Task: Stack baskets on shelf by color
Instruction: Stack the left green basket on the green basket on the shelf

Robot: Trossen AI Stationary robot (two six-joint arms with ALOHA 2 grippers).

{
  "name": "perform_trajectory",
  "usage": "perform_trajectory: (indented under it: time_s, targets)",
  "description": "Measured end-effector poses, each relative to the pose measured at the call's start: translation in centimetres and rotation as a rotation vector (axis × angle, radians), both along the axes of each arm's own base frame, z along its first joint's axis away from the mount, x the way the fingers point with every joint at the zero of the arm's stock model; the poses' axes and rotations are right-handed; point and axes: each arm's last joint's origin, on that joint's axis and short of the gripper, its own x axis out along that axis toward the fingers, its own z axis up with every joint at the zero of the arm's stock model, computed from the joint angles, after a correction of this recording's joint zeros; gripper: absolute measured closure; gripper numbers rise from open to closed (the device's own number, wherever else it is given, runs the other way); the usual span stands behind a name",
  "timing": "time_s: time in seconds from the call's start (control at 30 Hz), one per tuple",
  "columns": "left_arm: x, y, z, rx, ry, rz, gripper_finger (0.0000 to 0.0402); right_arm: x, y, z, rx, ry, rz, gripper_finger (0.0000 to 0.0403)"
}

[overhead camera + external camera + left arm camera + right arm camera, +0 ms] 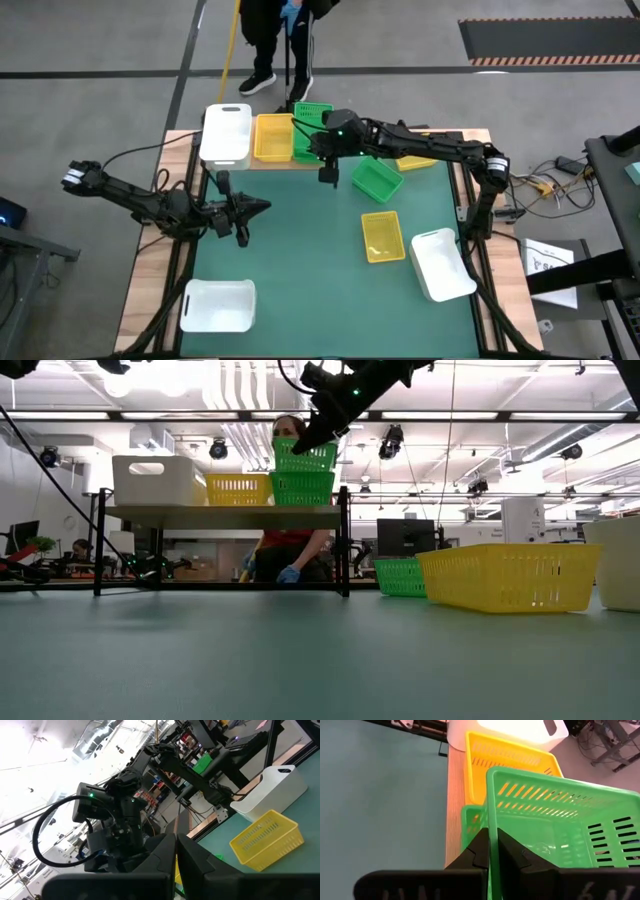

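Right arm stretched across from right edge toward far side of surface, right end effector raised, fingers clamped tight on a rim. Left arm reaching in from left edge, elbow bent, left end effector high over the surface, pointing toward centre, fingers pressed together, nothing between them.

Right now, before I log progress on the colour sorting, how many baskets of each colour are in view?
White baskets: 3
Yellow baskets: 3
Green baskets: 3
Total: 9
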Motion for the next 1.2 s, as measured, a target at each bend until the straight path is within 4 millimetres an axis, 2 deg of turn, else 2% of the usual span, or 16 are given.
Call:
perform_trajectory:
  time_s: [0.37,0.8,1.2]
  targets:
    - [0.04,-0.01,-0.03,-0.003,-0.001,0.0,0.0402,0.04,-0.02,0.07,-0.002,-0.008,-0.001,0.0388]
    - [0.04,-0.01,-0.06,-0.003,0.001,-0.001,0.0402,0.16,-0.06,0.26,-0.004,-0.033,-0.006,0.03]
    - [0.04,-0.02,-0.08,-0.002,0.003,-0.001,0.0402,-0.05,0.01,0.63,-0.007,-0.041,-0.006,0.0264]
